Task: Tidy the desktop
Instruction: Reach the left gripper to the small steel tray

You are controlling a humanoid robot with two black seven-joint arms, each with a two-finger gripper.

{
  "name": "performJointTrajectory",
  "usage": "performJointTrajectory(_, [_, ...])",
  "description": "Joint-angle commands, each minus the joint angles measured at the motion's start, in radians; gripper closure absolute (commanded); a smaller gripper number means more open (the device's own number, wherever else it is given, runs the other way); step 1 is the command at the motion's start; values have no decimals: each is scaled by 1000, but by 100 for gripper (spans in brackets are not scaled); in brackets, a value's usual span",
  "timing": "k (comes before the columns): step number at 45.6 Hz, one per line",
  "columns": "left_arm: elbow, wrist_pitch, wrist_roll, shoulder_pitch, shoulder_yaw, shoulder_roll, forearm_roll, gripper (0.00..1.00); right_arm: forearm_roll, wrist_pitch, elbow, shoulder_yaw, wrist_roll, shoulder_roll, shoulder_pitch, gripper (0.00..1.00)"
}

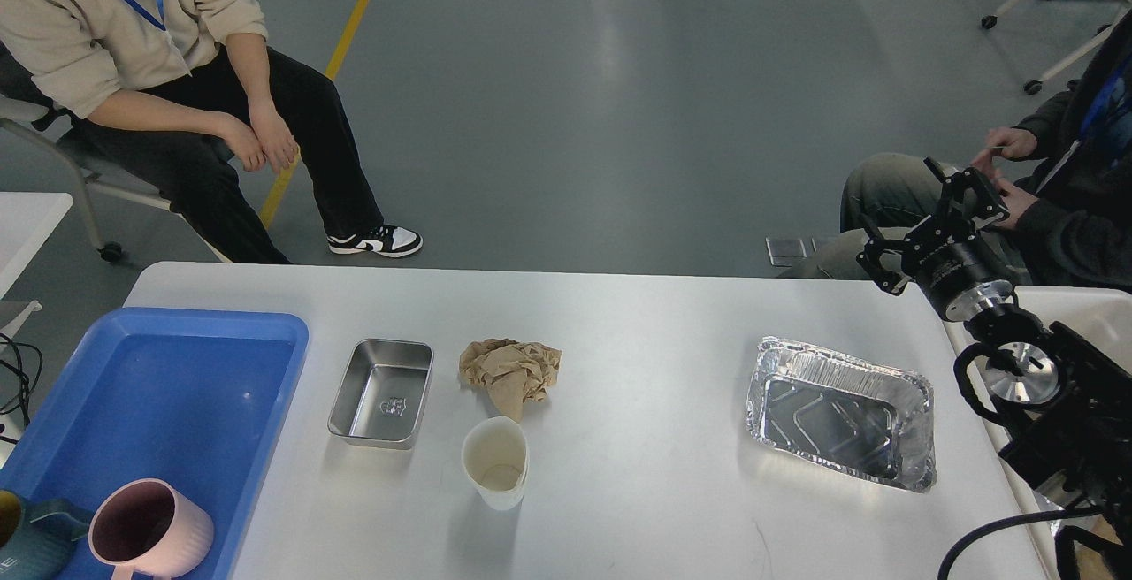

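The white-grey desktop [637,332] holds a small steel tray [380,393], a crumpled brown paper [511,372], a white paper cup [495,462] and an empty foil tray [840,412]. My right gripper [929,228] hangs in the air past the desktop's far right corner, above and behind the foil tray. Its fingers are spread and hold nothing. My left gripper is out of view.
A blue plastic tray [150,403] at the left edge holds a pink mug [150,531] and a teal mug [26,545]. One person sits behind the far left corner, another close behind my right gripper. A small white table [1088,315] stands at the left.
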Motion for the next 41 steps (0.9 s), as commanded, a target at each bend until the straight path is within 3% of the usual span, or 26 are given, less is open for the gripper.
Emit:
performJointTrajectory(1, [-1,113,183,-19,-14,-139,-10,7,-1,0,5,0,0,3,1,0])
performJointTrajectory(5, [-1,179,328,-44,-14,-265,1,7,-1,0,23,0,0,3,-4,0])
performJointTrajectory(8, [9,272,439,-42,-11,-375,8,7,-1,-2,34,0,0,3,-5,0])
performJointTrajectory(11, [42,334,519,-42,-10,-470,13,6,-1,-2,43,0,0,3,-5,0])
performJointTrajectory(15, [108,357,606,-51,-11,-609,80,6,-2,-2,44,0,0,3,-4,0])
performJointTrajectory(23, [237,374,677,-105,-8,-882,301,6,-2,-2,49,0,0,4,-10,0])
performJointTrajectory(32, [275,440,778,-105,1,-1061,355,7,-4,-2,63,0,0,4,-15,0])
performJointTrajectory(41, [351,457,790,-94,1,-1192,518,7,-4,-2,63,0,0,3,-15,0])
